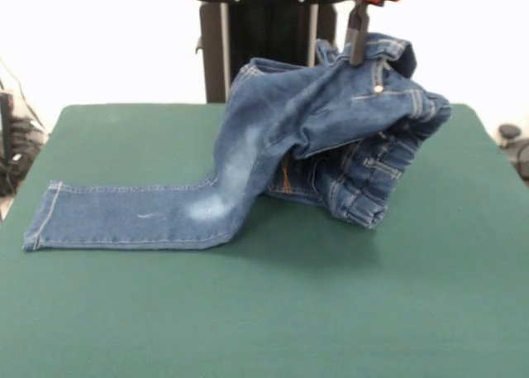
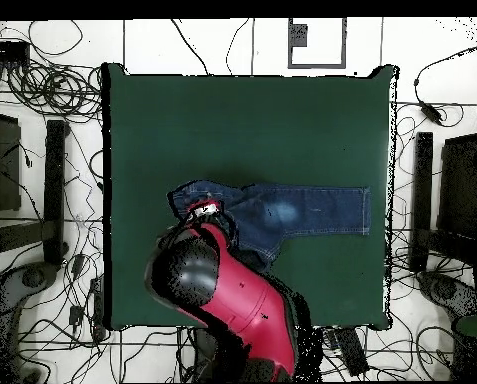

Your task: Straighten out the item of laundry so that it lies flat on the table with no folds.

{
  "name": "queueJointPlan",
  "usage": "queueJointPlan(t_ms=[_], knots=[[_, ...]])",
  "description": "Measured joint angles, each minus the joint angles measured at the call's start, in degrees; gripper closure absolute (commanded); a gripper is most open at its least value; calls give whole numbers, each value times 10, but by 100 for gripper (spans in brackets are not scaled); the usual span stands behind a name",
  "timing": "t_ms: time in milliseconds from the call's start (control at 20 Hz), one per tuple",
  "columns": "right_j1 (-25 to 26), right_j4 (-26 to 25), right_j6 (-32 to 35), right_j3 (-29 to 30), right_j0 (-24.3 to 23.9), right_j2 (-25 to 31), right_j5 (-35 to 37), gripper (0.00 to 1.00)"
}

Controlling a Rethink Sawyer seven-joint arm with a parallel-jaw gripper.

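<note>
The blue denim jeans [image 1: 273, 138] are partly lifted off the dark green table [image 1: 331, 312]. One leg lies flat toward the left in the front view, its hem near the table's left edge. My gripper [image 1: 357, 54] comes down from the top right, shut on the raised upper part of the jeans. The folded waistband hangs below it at the right. In the overhead view the jeans [image 2: 292, 212] stretch to the right, and the gripper [image 2: 204, 210] sits at their left end, largely hidden under the red arm [image 2: 232, 290].
The robot's black pedestal [image 1: 264, 39] stands behind the table's far edge. In the overhead view, cables [image 2: 42, 60] cover the floor around the table [image 2: 242, 120]. Black stands flank it on the left [image 2: 54, 180] and right [image 2: 422, 200].
</note>
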Motion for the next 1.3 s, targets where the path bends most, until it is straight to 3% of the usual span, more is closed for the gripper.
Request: queueJointPlan(t_ms=[500, 1300], knots=[[7, 9, 22, 0, 39, -9, 8, 100], [71, 25, 24, 8, -42, 57, -128, 100]])
